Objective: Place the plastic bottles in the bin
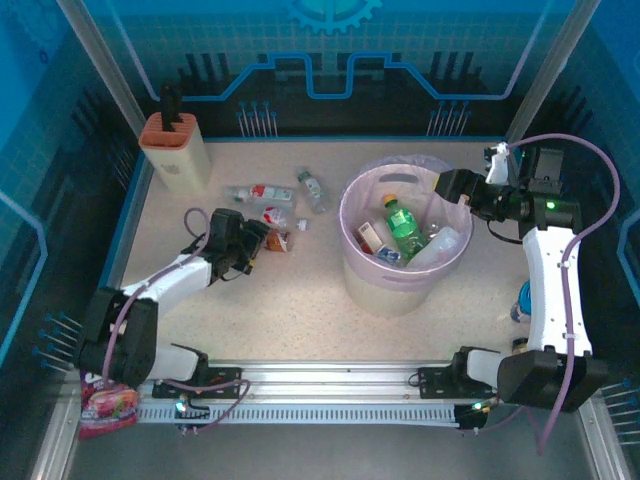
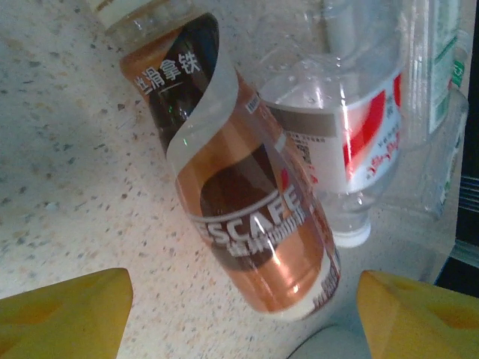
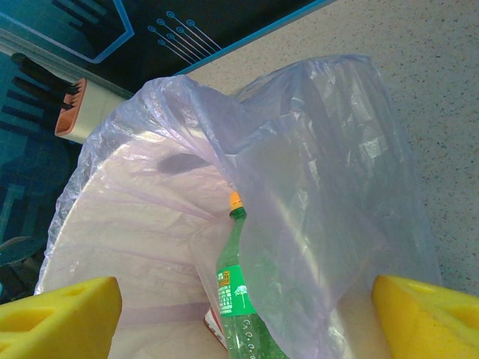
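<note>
Coffee bottle (image 2: 247, 224) lies on the surface (image 2: 75, 149) between my left pincer's (image 2: 243, 318) spread, empty fingers, a clear bottle (image 2: 352, 142) just beyond. My right pincer (image 3: 243, 318) hangs open and empty over the bin (image 3: 135, 194), a green bottle (image 3: 239, 299) inside below it.

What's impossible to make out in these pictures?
- Top view: how many bottles lie deep in the bin; the green bottle and others cover them.
- Left wrist view: coffee bottle, most of its cap cut off by the top edge.
- Right wrist view: the green bottle's base, past the bottom edge.
</note>
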You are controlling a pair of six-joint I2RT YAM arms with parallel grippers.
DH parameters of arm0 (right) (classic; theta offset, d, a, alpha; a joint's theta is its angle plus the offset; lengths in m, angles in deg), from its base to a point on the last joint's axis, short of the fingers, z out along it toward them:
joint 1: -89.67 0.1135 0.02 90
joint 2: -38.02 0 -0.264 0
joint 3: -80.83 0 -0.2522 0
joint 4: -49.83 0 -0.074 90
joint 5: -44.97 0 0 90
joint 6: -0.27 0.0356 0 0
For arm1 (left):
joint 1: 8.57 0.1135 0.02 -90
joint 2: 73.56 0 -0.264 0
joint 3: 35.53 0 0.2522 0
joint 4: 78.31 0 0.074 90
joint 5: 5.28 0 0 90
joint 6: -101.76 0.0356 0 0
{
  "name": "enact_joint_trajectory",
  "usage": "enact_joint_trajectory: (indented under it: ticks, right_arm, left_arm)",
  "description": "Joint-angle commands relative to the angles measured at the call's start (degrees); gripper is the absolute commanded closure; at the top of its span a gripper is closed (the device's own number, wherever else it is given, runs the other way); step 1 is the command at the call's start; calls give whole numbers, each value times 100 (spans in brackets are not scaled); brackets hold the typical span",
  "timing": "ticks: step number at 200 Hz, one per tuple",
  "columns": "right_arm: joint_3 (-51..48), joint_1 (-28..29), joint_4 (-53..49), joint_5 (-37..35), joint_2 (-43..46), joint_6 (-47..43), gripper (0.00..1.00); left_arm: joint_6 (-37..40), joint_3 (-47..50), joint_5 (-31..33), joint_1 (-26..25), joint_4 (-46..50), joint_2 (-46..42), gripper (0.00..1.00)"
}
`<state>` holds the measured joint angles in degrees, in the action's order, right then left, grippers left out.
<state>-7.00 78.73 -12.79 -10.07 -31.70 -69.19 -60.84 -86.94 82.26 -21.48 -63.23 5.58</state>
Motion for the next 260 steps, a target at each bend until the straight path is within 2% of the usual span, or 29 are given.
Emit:
enact_joint_trajectory:
  ticks: [1,80,130,166,206,260]
  right_arm:
    - [-79,28,-1,44,133,-23,13]
    - [-150,22,-48,-13,163,-43,12]
    - [-193,26,-62,-34,152,-81,13]
    - [-173,23,-40,-13,134,-54,13]
    - [-120,23,-23,96,155,-6,13]
    - [-73,30,-52,121,195,27,13]
  left_arm:
    - [-378,-130,50,-40,-501,369,19]
    - [-811,-267,107,-159,-1229,1504,18]
    - [-880,-448,116,-190,-1398,1919,31]
    - [-780,-445,347,-245,-1060,1586,39]
    - [-622,-427,598,-247,-624,1020,45]
    - [-441,-319,858,-274,-14,-34,47]
